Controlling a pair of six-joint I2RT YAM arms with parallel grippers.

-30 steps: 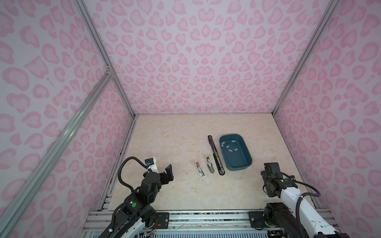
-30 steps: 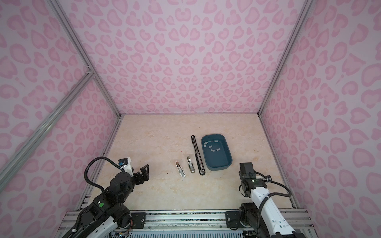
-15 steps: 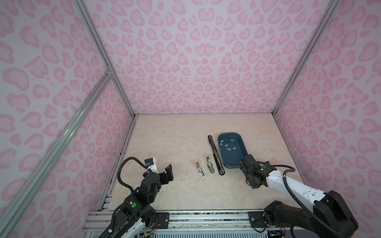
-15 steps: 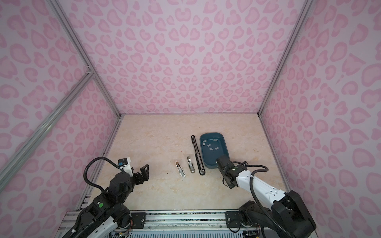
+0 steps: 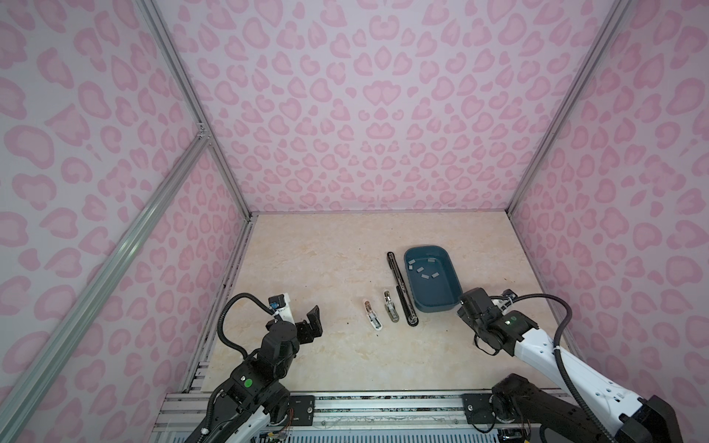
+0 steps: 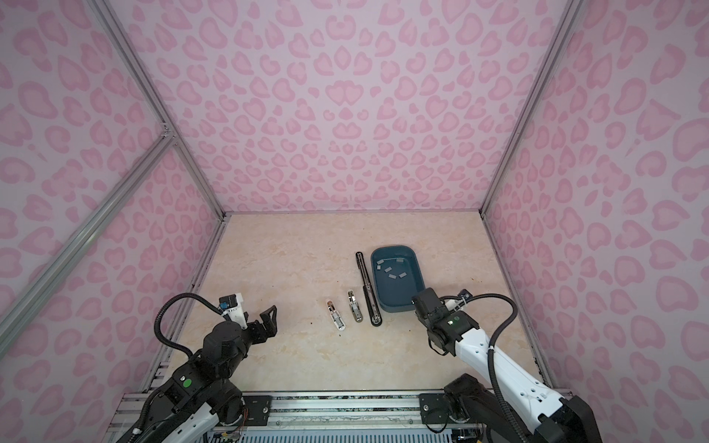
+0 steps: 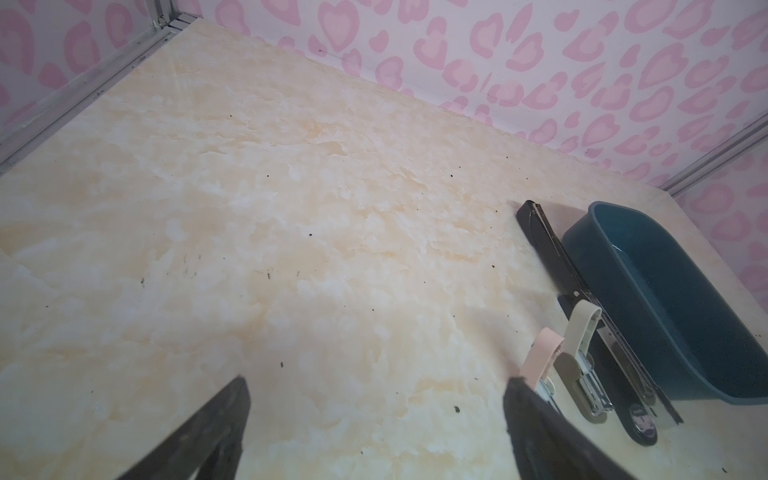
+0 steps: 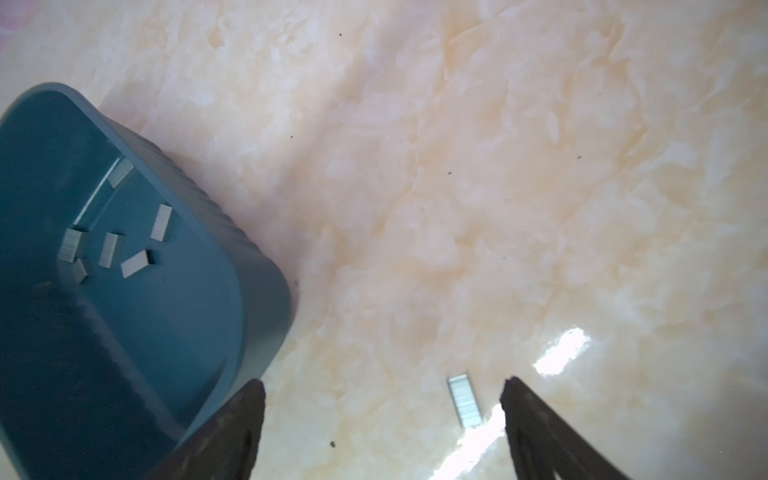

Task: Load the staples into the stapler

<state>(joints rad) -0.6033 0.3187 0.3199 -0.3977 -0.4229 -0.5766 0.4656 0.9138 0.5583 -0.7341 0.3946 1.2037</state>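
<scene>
Pink heart-print walls (image 5: 364, 115), beige marble tabletop (image 5: 307, 268). Status: nothing loaded yet, as far as I can see.

- staples (image 5: 419, 269): most strips lie loose on the floor of the blue tray (image 5: 437, 308), in its far half, in both top views. One loose strip (image 8: 464, 401) lies flat on the table outside the tray. Only the right wrist camera shows it.
- right gripper (image 8: 384, 382): jaws wide apart, empty, low over the table just beside the tray's near corner. The loose strip sits between the jaws, closer to one finger, touching neither.
- left gripper (image 7: 376, 380): jaws wide apart, empty, on the left side, well apart from everything.
- long black stapler (image 5: 401, 291): appears folded out flat, just beside the tray on its left in both top views.
- pink-lidded small stapler (image 5: 372, 316) and beige-lidded small stapler (image 5: 390, 310): next to the black one, lids swung up, rails exposed in the left wrist view. Can't tell if any rail holds staples, too small.

Judgement: the step in hand looks like picking up the loose strip. Left to do: pinch it, carry it to an open rail, seat it, close the lid. Can't tell which stapler is the target. Risk: the strip is thin and flat on a hard surface, so it may skid away or snap under the pinch.
</scene>
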